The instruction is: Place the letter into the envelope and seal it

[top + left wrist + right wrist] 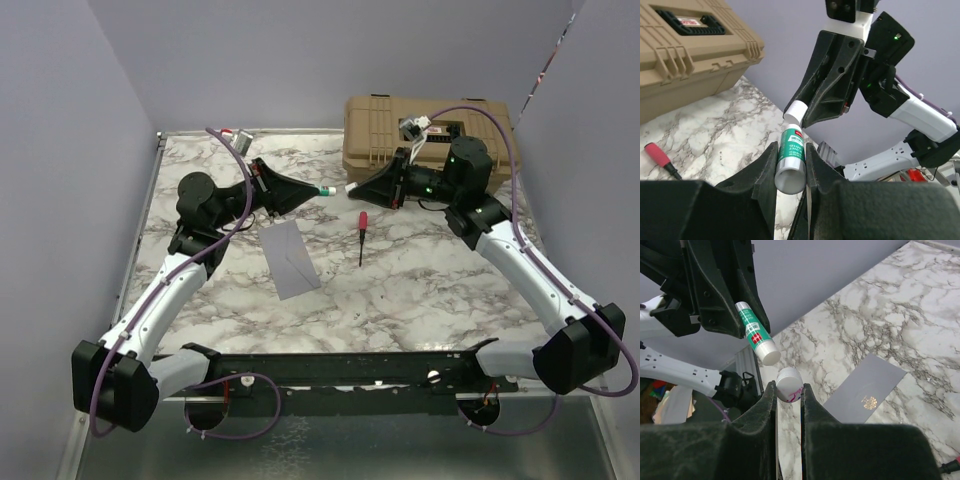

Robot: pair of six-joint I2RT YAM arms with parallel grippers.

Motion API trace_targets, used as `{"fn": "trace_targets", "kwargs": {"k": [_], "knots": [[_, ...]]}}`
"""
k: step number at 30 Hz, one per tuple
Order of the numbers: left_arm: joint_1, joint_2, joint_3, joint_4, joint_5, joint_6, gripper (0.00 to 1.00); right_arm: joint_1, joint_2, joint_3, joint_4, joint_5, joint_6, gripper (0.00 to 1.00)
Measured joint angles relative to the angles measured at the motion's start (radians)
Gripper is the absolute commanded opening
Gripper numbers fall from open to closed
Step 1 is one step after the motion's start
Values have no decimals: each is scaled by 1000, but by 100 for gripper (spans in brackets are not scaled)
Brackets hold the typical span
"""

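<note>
The grey envelope (290, 258) lies flat on the marble table, left of centre; in the right wrist view the envelope (865, 395) shows a small gold emblem. The letter is out of view. My left gripper (318, 190) is raised over the table's far middle, shut on a green-and-white glue stick (791, 157). Facing it, my right gripper (352, 188) is shut on the stick's white cap (788, 384). In the right wrist view a small gap separates the cap from the white end of the glue stick (757, 335).
A red-handled screwdriver (361, 225) lies right of the envelope. A big tan hard case (430, 130) stands at the back right, behind my right arm. Grey walls close in the table on the left, back and right.
</note>
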Motion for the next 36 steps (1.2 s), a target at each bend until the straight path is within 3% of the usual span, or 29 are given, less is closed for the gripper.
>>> {"fn": "trace_targets", "kwargs": {"k": [18, 36], "knots": [[0, -7, -1, 72, 22, -65, 0, 1, 10, 1, 222, -132, 173, 1], [-16, -7, -22, 125, 25, -115, 0, 13, 65, 26, 232, -174, 163, 1]]}}
